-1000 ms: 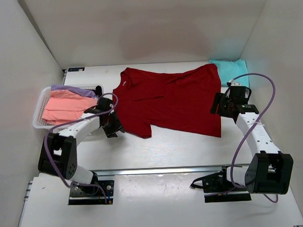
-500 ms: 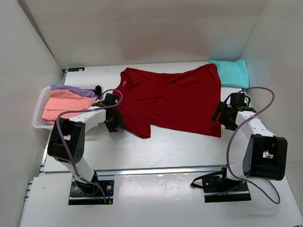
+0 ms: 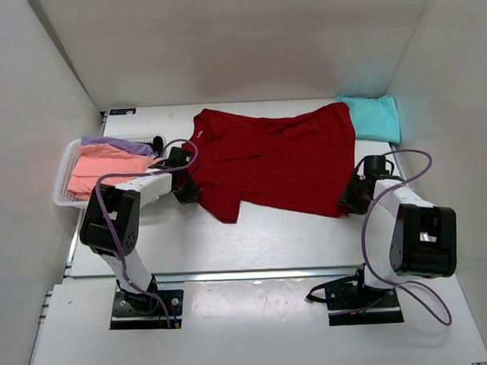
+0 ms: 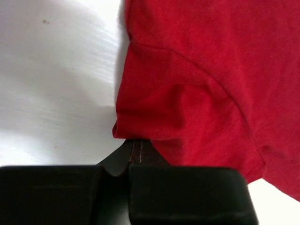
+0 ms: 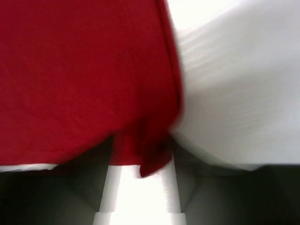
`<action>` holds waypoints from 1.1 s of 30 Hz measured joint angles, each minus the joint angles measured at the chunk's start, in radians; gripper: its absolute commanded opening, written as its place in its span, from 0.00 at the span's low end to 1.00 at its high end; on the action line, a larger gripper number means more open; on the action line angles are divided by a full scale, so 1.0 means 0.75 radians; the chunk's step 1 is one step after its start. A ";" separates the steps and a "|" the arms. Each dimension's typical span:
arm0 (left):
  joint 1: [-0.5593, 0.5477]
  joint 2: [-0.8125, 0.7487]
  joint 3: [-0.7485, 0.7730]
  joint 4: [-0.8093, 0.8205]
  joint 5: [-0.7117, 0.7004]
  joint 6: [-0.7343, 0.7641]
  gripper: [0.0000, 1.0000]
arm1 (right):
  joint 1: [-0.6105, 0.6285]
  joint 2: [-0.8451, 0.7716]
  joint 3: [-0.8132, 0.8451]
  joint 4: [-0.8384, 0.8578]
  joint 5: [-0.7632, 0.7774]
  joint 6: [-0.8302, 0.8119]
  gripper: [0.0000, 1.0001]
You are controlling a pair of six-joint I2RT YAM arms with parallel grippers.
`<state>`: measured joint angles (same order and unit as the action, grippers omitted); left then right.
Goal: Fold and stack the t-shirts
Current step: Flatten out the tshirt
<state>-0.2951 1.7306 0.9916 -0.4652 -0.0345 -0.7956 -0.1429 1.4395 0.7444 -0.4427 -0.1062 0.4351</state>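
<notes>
- Top view: the dark red short-sleeved cloth t-shirt (image 3: 275,157) lay spread flat mid-bench (image 3: 293,237), collar at the far left, hem to the right.
- A folded teal cloth t-shirt (image 3: 375,118) sat in the far right corner, just beside the red shirt's hem. A salmon pink cloth t-shirt (image 3: 107,173) and a lavender cloth t-shirt (image 3: 114,144) lay in the white plastic mesh basket (image 3: 61,189) on the left.
- The left end effector (image 3: 184,187) was at the near sleeve. The right end effector (image 3: 353,199) was at the near hem corner.
- Left wrist view: the left end effector was pinched shut on the very edge of the sleeve hem, with only a thin lip of cloth between the fingers (image 4: 187,192).
- Risk: a bite that shallow could slip out once a lift loaded it, dropping the sleeve back.
- Right wrist view (blurred): the jaws stood apart, with the hem corner drooping into the gap and not clamped.
- Risk: closing there might catch only the corner tip, or miss it.
- Risk: with one side gripped and the other loose, an early pull from the left would likely drag and skew the red shirt, giving a crooked fold.
- Risk: the right arm worked near the teal shirt and the left near the basket, so a wide sweep could disturb either.
</notes>
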 measured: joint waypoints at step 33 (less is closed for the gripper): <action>0.162 -0.523 1.050 -0.312 0.300 -0.016 0.00 | -0.103 -0.525 0.904 -0.203 -0.301 -0.122 0.00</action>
<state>-0.1734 1.3384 1.7790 -0.6994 0.1905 -0.8078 -0.2199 1.0454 1.4223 -0.5949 -0.3321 0.3439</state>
